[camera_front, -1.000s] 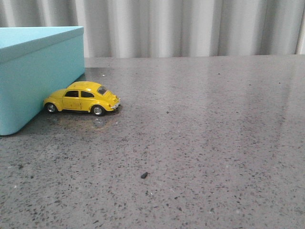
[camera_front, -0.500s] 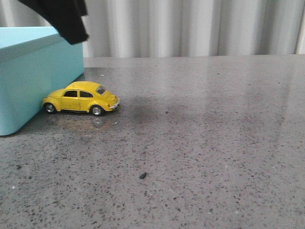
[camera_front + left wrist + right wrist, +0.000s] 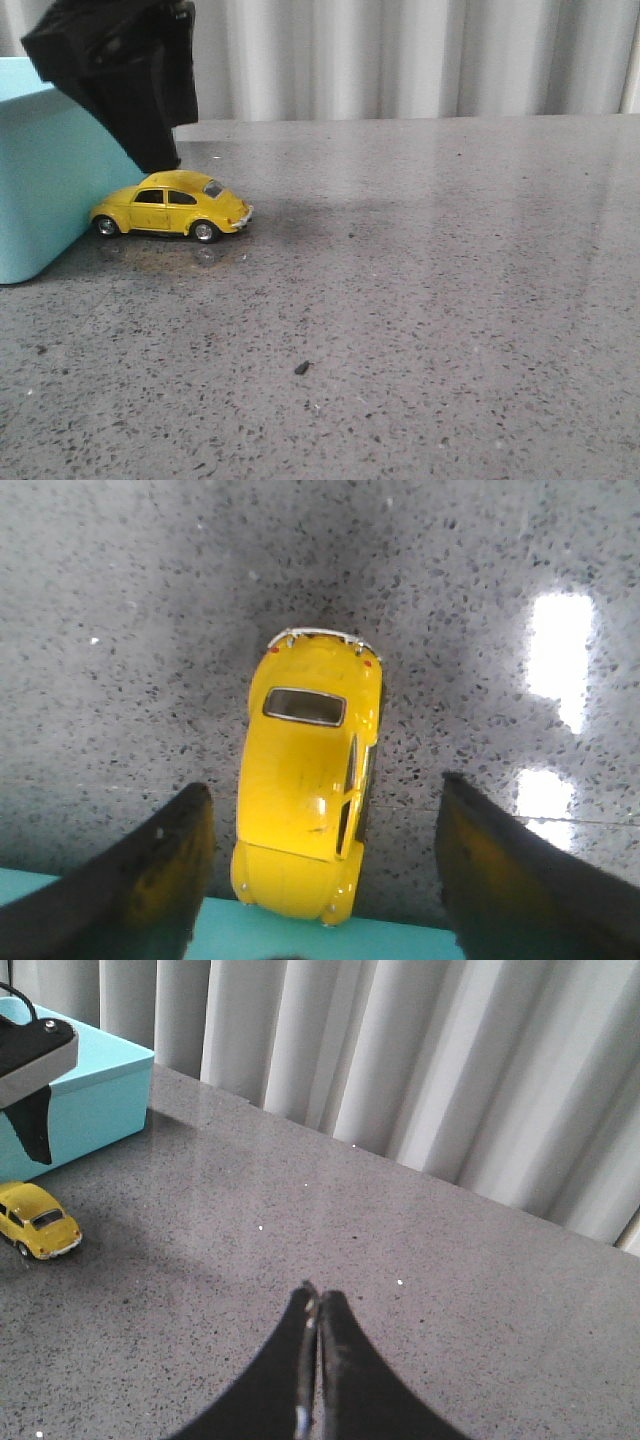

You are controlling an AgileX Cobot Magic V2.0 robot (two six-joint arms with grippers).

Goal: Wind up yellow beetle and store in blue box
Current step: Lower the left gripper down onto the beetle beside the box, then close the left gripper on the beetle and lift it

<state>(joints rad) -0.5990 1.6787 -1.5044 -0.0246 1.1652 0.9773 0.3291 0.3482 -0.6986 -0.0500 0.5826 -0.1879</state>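
While the left tool point(image 3: 320, 880) hangs spread wide over it, the small glossy yellow beetle car point(image 3: 172, 206) sits on the speckled grey stone worktop point(image 3: 420, 300), nose against the big turquoise-blue box point(image 3: 40, 190) at its 9 o'clock.
I'd drop straight down, centre both fingers on the flanks, then close gently. Only the left wrist view shows that straddle; the right wrist view shows the right tool point(image 3: 316, 1360) pressed together, far off.
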